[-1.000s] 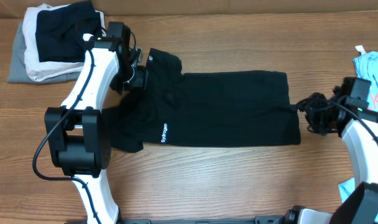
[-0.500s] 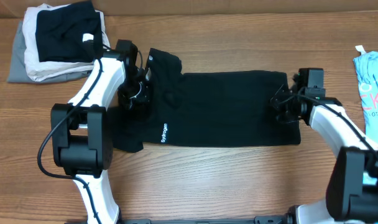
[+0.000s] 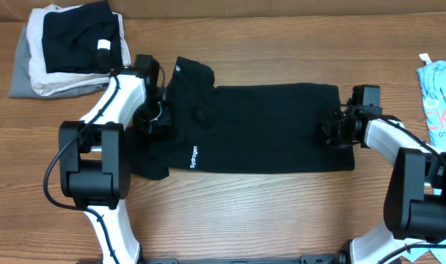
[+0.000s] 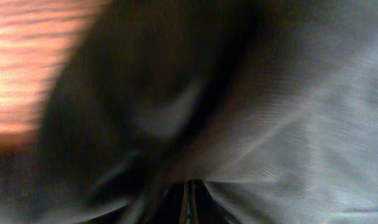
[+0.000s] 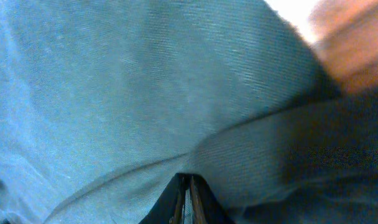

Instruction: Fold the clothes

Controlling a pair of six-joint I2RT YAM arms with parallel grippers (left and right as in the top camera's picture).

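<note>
The clothes, a large black garment (image 3: 267, 128) with small white lettering (image 3: 194, 156) and a small round logo (image 3: 178, 70), lie spread flat across the middle of the table. My left gripper (image 3: 153, 116) is down on its left edge. In the left wrist view the jaws (image 4: 189, 205) are pressed together with dark fabric (image 4: 301, 124) bunched around them. My right gripper (image 3: 334, 133) is on the garment's right edge. In the right wrist view its jaws (image 5: 189, 200) are closed on a fold of the fabric (image 5: 114, 93).
A stack of folded pieces (image 3: 32, 70) sits at the back left, topped by a black folded piece with a white tag (image 3: 76, 33). A light blue printed shirt (image 3: 437, 95) lies at the right edge. The wooden table (image 3: 282, 213) shows in front of the garment.
My right arm swung in from the right to the garment's right edge and settled there. My left gripper shifted a little down along the left edge.
</note>
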